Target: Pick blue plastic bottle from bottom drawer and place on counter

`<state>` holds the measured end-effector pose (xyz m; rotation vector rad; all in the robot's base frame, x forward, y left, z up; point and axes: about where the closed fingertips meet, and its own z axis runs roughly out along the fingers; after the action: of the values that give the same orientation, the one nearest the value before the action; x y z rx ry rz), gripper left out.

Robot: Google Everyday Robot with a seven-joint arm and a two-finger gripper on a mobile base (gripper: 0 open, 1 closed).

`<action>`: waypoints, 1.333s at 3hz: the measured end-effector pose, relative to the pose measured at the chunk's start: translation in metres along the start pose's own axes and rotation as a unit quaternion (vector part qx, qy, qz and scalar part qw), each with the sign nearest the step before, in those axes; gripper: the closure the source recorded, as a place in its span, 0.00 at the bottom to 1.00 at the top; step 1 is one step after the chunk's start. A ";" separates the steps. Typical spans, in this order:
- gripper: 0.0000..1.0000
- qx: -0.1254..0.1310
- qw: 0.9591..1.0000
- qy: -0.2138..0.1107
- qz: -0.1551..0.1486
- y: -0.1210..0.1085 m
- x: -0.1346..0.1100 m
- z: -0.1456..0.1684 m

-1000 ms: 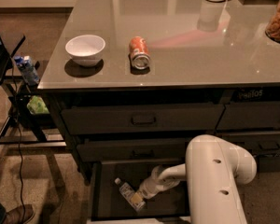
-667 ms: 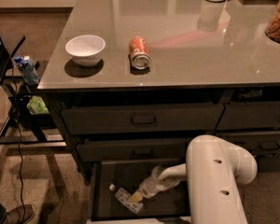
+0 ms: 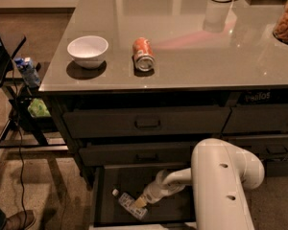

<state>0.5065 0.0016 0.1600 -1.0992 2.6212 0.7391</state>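
**Plastic bottle down in the drawer, gripper right on it**

Clear plastic with a white cap, so the bottle [image 3: 129,205] looks like a light one, though I can't see how much liquid is in it. It's lying on its side on the dark floor of the open bottom drawer [image 3: 119,178], cap pointing to the back left, body running toward the front.

The gripper [image 3: 140,202] is down in the drawer too, at the bottle's lower half, touching it or as good as. Honestly can't tell whether it's spread or already pinching. The arm [image 3: 221,186] comes in from the right and hides that side of the drawer.

My guess on handling: thin walls like that give a bit under a squeeze, and the smooth round body is slick, so it could roll or squirt out. I'd grab across the middle at the label, not near the cap, where it tapers and would likely tip.

Up on the counter [image 3: 192,56] there's open room right of the can [image 3: 143,54] and bowl [image 3: 88,51].
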 end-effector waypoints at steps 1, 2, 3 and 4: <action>0.16 0.000 1.000 0.000 0.000 0.000 0.000 0.000; 0.00 0.000 1.000 0.000 0.000 0.000 0.000 0.000; 0.00 0.000 1.000 0.000 0.000 0.000 0.000 0.000; 0.00 0.003 1.000 -0.007 0.006 0.003 0.001 0.006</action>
<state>0.5031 0.0057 0.1561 -1.0740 2.6187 0.7389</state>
